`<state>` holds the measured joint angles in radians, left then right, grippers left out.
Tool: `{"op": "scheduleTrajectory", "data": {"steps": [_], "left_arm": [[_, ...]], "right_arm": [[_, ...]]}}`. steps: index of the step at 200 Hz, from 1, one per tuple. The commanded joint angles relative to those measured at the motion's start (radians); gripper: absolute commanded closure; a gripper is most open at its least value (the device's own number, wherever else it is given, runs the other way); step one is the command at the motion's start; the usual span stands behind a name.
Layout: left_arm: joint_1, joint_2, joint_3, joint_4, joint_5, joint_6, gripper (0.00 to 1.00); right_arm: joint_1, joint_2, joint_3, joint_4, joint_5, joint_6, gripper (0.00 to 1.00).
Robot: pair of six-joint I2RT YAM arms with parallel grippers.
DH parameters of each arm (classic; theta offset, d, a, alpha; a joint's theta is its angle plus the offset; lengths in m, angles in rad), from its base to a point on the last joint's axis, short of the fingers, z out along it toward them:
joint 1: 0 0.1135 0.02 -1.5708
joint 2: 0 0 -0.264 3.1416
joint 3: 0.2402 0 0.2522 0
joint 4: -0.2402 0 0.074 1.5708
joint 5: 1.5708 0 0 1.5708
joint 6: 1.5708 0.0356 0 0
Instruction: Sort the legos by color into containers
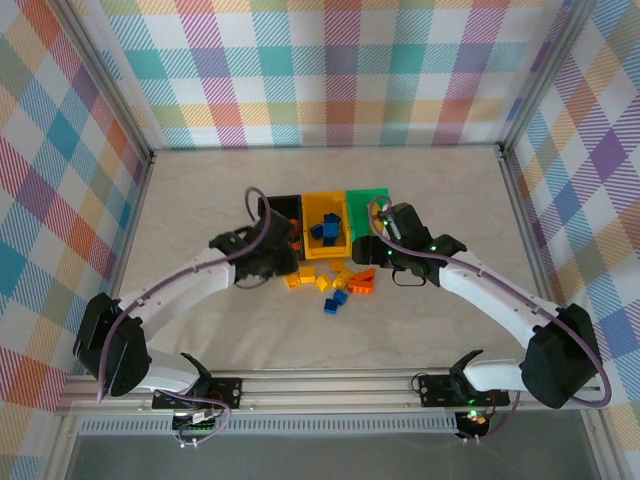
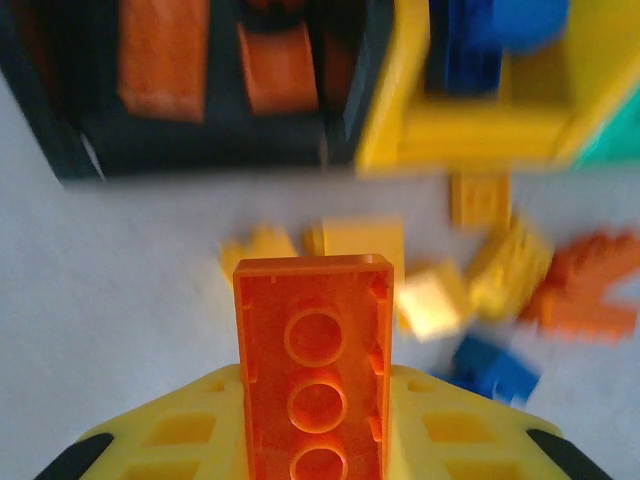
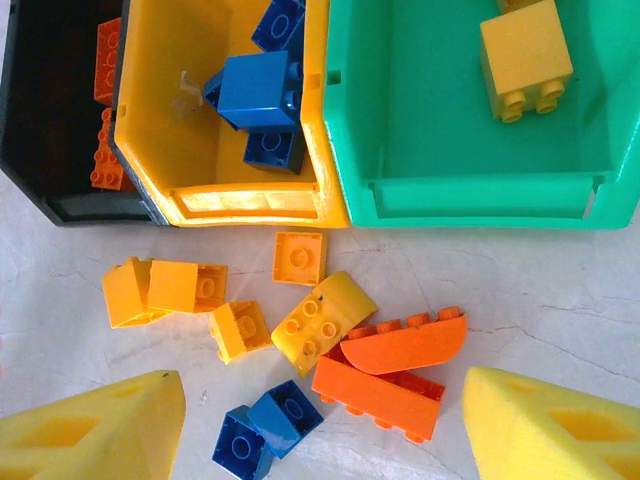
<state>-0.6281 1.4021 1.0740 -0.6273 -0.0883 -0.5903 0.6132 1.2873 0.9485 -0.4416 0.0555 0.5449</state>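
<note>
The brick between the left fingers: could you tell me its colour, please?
The brick is orange, clearest in the left wrist view.

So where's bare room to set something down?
Bare table lies left of the black bin, right of the green bin, and behind all three bins. The strip in front of them is crowded with loose bricks.

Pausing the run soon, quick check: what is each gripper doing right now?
Left gripper: closed on an orange lego.
Right gripper: open, holding nothing.
</note>
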Motion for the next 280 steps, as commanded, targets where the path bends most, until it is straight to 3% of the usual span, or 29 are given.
{"op": "scheduleTrajectory", "data": {"steps": [1, 67, 83, 117, 157, 162, 196, 230, 280], "left_arm": [[0.080, 0.104, 0.110, -0.018, -0.028, 0.054, 0.71], [0.202, 0.421, 0.370, -0.052, -0.077, 0.080, 0.71], [0.206, 0.443, 0.390, -0.056, -0.073, 0.080, 0.59], [0.194, 0.365, 0.366, -0.016, -0.023, 0.066, 0.24], [0.135, 0.196, 0.264, 0.008, 0.024, 0.058, 0.06], [0.122, 0.169, 0.240, 0.014, 0.024, 0.058, 0.00], [0.036, -0.007, 0.056, 0.048, 0.049, 0.028, 0.00], [-0.022, -0.146, -0.110, 0.075, 0.063, -0.023, 0.00], [-0.035, -0.244, -0.230, 0.086, 0.054, -0.054, 0.00]], "right_arm": [[-0.007, 0.002, -0.019, 0.019, -0.014, 0.019, 0.26], [-0.007, -0.008, -0.063, 0.003, -0.067, 0.007, 0.25], [-0.006, -0.014, -0.079, 0.007, -0.108, -0.005, 0.25], [0.045, 0.007, -0.102, 0.003, -0.163, -0.033, 0.24], [0.165, 0.087, -0.087, 0.004, -0.146, -0.045, 0.24], [0.177, 0.100, -0.084, 0.005, -0.137, -0.043, 0.24], [0.180, 0.145, -0.062, -0.017, -0.007, -0.036, 0.25], [0.087, 0.169, -0.060, -0.010, 0.025, -0.017, 0.22], [0.025, 0.287, 0.040, 0.004, 0.093, 0.006, 0.18]]}}
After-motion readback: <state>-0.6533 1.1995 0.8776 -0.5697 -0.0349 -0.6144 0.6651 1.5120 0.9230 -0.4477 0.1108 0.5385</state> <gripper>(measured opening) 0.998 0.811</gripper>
